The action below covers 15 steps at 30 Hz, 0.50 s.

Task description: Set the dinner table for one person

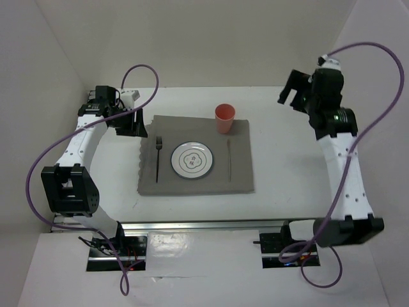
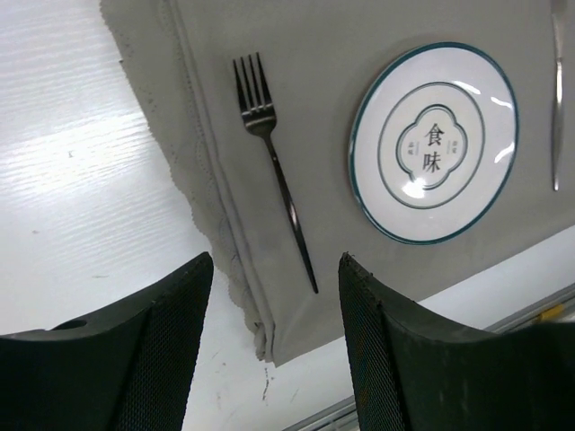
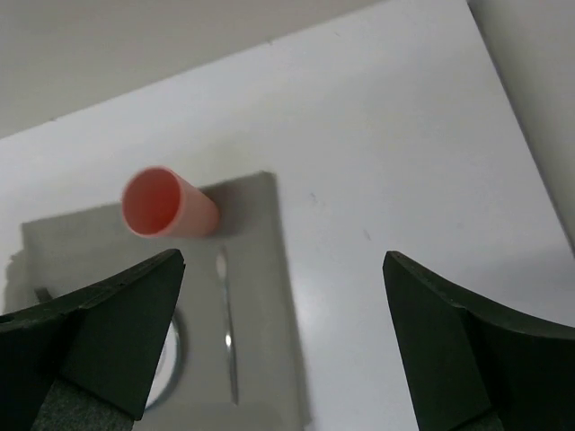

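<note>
The dinner table (image 1: 287, 192) is a broad white matte surface that spreads under both arms and carries everything in view. A grey placemat (image 1: 243, 176) lies across the middle of it. A white plate (image 1: 192, 160) with a dark teal rim and printed characters sits in the middle of the mat. A fork (image 1: 158, 157) lies just to the plate's left and a slim silver knife (image 1: 229, 160) just to its right, neither touching the plate. A pink cup (image 1: 224, 118) stands upright on the mat's far edge, beyond the knife.

The left gripper (image 2: 274, 260) hangs above the table at the mat's far left corner. Its jaws are parted and nothing is between them. In the left wrist view, the fork and the mat's scalloped left border lie below the gap.

The right gripper (image 3: 283, 269) is raised over bare tabletop near the far right corner, well apart from the mat. Its jaws are spread wide and empty. In its wrist view, the cup sits below and to the left.
</note>
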Each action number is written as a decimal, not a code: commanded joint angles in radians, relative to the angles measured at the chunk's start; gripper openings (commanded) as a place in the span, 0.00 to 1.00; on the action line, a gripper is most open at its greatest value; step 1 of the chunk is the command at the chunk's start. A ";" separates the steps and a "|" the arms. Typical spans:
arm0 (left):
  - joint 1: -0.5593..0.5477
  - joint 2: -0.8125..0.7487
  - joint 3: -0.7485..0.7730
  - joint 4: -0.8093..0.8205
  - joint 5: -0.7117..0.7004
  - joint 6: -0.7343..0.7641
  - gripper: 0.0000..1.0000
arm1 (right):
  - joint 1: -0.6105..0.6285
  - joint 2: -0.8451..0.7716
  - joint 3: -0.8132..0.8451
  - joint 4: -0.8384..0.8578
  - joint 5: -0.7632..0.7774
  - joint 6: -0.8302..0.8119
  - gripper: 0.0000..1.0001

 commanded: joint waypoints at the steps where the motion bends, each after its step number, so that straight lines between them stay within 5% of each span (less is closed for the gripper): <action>1: 0.014 0.003 0.007 0.007 -0.074 -0.001 0.65 | -0.054 -0.055 -0.227 -0.038 0.047 0.017 1.00; 8: 0.089 -0.035 -0.084 0.035 -0.250 -0.038 0.65 | -0.185 -0.223 -0.588 -0.060 0.015 0.033 1.00; 15: 0.266 -0.058 -0.151 0.056 -0.321 -0.038 0.65 | -0.185 -0.279 -0.585 -0.035 -0.003 0.033 1.00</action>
